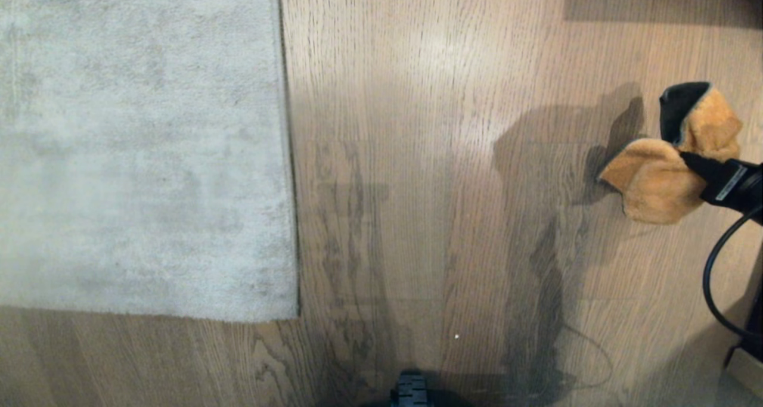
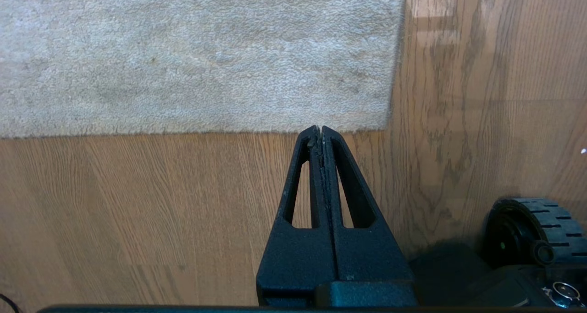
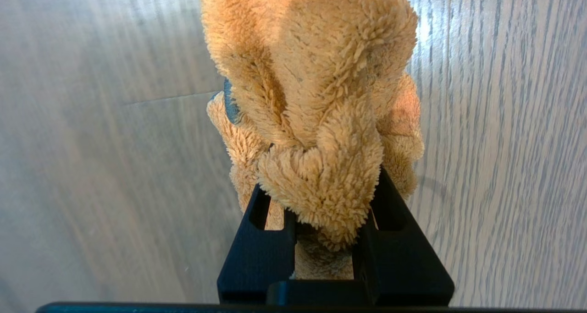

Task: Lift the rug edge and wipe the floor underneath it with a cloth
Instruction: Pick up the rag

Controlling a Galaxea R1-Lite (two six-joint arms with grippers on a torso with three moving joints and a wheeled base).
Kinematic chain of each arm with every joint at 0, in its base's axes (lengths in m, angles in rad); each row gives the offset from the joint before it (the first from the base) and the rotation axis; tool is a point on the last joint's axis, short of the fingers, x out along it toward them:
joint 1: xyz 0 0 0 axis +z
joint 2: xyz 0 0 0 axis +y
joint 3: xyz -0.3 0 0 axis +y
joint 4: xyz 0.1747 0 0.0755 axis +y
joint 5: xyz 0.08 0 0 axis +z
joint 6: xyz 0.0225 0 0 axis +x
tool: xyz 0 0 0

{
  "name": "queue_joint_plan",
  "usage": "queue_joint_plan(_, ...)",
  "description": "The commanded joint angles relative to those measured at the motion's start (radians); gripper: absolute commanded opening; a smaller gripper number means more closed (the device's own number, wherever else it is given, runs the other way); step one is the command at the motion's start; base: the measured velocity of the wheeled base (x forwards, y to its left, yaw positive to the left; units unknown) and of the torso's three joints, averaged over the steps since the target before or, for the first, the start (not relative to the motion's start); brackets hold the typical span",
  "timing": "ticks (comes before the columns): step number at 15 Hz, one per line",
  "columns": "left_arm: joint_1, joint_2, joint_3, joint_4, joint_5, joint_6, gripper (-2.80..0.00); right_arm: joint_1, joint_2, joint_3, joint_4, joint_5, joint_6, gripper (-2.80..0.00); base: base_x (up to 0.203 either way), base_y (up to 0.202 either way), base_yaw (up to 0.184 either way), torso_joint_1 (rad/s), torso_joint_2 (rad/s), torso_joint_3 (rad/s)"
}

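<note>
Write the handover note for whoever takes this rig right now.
Right tool: shut on the cloth, held above bare floor at the robot's right, well away from the rug.
Left tool: shut, empty, above the floor near the rug's corner.
Rug edge: lying flat, not lifted.
Done: cloth picked up.
Left: lift the rug edge, wipe the floor under it.

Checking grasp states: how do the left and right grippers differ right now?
The left gripper has its fingers pressed together on nothing; the right gripper is clamped on the orange cloth. The left hangs near the rug's corner; the right is over bare floor. Both are black.
</note>
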Motion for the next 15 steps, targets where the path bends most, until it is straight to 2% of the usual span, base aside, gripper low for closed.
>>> queue_joint_plan(1,0.002,0.000,0.000,0.000,0.000,0.000,-2.80,0.008,-0.065,0.041,-0.006,0.001,0.000,-2.80,0.000,0.000,0.000,0.000,0.00,0.000)
queue_joint_plan(5,0.000,0.000,0.000,0.000,0.000,0.000,-2.80,0.030,-0.174,0.140,-0.008,0.007,-0.050,-2.80,0.000,0.000,0.000,0.000,0.00,0.000)
queue_joint_plan(8,0.000,0.000,0.000,0.000,0.000,0.000,-2.80,0.055,-0.296,0.243,-0.011,0.060,-0.080,-2.80,0.000,0.000,0.000,0.000,0.00,0.000)
queue_joint_plan(13,0.000,0.000,0.000,0.000,0.000,0.000,-2.80,0.168,-0.559,0.378,0.007,0.075,-0.109,-2.80,0.000,0.000,0.000,0.000,0.00,0.000)
queue_joint_plan(15,0.000,0.000,0.001,0.000,0.000,0.000,-2.80,0.188,-0.665,0.403,0.042,0.071,-0.111,-2.80,0.000,0.000,0.000,0.000,0.00,0.000)
